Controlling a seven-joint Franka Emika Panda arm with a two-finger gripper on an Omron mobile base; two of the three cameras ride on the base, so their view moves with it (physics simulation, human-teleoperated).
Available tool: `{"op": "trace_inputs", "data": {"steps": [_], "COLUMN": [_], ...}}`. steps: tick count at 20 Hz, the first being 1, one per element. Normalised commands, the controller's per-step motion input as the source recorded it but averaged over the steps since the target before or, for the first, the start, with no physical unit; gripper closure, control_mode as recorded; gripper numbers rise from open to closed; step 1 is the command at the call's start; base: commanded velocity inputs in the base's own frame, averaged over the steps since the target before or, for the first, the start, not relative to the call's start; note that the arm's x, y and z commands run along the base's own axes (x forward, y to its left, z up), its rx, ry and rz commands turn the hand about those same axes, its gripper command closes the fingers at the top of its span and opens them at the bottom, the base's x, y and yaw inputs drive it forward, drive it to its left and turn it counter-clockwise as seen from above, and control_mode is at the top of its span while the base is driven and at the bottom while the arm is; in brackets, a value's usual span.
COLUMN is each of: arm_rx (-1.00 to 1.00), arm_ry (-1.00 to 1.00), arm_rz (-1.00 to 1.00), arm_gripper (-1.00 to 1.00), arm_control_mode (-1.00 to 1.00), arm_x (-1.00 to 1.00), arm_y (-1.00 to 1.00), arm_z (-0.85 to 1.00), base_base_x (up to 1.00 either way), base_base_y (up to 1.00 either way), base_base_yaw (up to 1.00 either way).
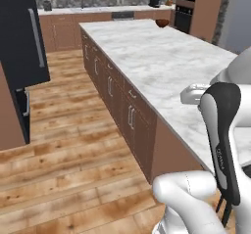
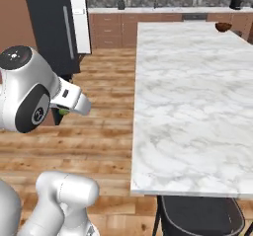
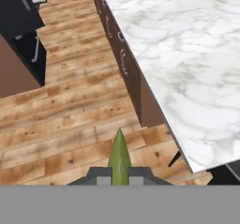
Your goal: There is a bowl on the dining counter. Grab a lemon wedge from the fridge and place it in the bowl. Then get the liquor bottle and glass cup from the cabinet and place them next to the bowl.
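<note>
My gripper (image 3: 119,175) is shut on the lemon wedge (image 3: 119,155), a small yellow-green sliver that sticks up between the two dark finger tips. In the right base view the wedge (image 2: 63,111) peeks out green under the white hand, over the wooden floor left of the dining counter (image 2: 192,106). The marble top of that counter (image 1: 162,57) runs away to the far end, where the dark-brown bowl (image 1: 162,23) sits small near the corner; from the right it is the bowl (image 2: 223,26). The black fridge (image 1: 22,37) stands at the left with a door swung open.
A dark stool (image 2: 197,215) stands at the near end of the counter. Brown drawer fronts (image 1: 117,91) line the island's left side. Wooden floor (image 1: 63,145) lies open between fridge and island. A back counter (image 2: 148,10) with a black appliance (image 2: 236,2) runs along the far wall.
</note>
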Motion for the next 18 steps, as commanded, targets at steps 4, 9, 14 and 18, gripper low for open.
{"op": "trace_inputs", "data": {"steps": [4, 9, 14, 18], "arm_rx": [0.00, 0.00, 0.00, 0.00], "arm_ry": [0.00, 0.00, 0.00, 0.00], "arm_rz": [0.00, 0.00, 0.00, 0.00], "arm_gripper": [1.00, 1.00, 1.00, 1.00], "arm_control_mode": [1.00, 1.00, 1.00, 1.00], "arm_x": [0.00, 0.00, 0.00, 0.00], "arm_y": [0.00, 0.00, 0.00, 0.00], "arm_z": [0.00, 0.00, 0.00, 0.00], "base_base_x": [-1.00, -0.46, 0.11, 0.02], "base_base_y": [0.00, -0.65, -1.00, -1.00], "base_base_yaw": [0.00, 0.00, 0.00, 0.00]}}
